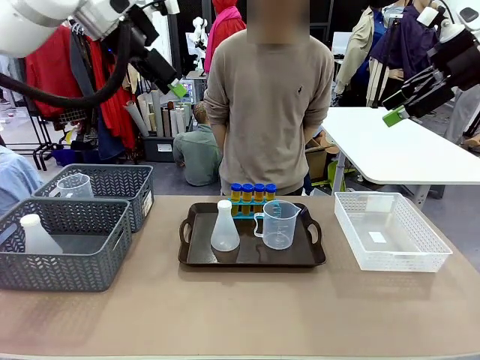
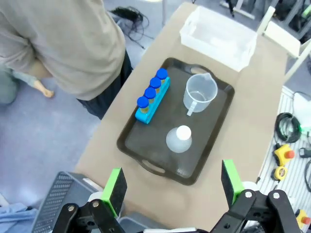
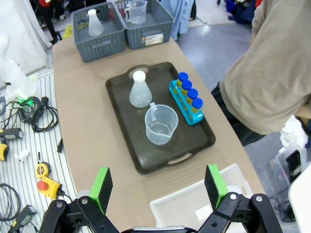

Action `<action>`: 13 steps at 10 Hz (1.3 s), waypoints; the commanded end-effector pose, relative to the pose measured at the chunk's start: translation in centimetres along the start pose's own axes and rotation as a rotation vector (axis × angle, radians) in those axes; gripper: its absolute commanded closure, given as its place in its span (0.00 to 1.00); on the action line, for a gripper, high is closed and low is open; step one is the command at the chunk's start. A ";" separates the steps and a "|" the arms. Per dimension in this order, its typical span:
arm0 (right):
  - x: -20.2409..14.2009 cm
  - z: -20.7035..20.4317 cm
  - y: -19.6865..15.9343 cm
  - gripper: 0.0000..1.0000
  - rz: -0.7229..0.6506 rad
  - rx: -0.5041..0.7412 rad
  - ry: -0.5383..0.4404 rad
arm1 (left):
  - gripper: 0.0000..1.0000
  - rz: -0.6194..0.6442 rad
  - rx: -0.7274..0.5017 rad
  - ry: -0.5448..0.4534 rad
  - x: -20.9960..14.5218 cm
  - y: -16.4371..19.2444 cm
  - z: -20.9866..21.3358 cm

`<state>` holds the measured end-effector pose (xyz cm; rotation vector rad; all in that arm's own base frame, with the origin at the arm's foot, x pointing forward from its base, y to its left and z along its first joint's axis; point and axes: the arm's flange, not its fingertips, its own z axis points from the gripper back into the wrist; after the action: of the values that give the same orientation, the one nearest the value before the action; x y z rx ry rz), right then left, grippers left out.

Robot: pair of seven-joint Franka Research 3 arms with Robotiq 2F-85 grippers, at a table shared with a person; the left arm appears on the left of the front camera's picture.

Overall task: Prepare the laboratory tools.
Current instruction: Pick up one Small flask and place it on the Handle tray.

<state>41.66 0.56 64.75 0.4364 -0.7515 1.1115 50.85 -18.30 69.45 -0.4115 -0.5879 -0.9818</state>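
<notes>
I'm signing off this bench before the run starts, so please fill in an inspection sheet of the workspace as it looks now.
Surface: tan table, dark tray at its middle.
Job's things: on the tray, conical flask, beaker, four blue-capped test tubes upright in a blue rack.
Clutter: two grey baskets at the robot's left, one holding another flask, the other another beaker; white basket at its right.
Grippers: left end effector and right end effector open, raised above the table.
Cables: cables and hand tools beside the table.
Surroundings: person standing at the far side.
</notes>
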 end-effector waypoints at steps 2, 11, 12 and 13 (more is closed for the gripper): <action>0.2 0.0 -0.1 0.00 0.005 0.006 -0.025 | 0.00 -0.050 0.004 -0.019 -4.0 -1.6 -0.2; 0.2 0.0 -0.1 0.00 0.005 0.006 -0.025 | 0.00 -0.092 0.027 -0.082 -3.6 -1.8 1.3; 0.2 0.0 -0.1 0.00 0.005 0.006 -0.025 | 0.00 -0.093 -0.004 -0.065 -3.5 -2.2 1.1; 0.2 0.0 -0.1 0.00 0.005 0.006 -0.025 | 0.00 -0.093 -0.004 -0.065 -3.5 -2.2 1.1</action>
<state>41.67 0.56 64.75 0.4365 -0.7515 1.1114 47.37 -16.51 68.23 -0.4202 -0.6749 -1.0578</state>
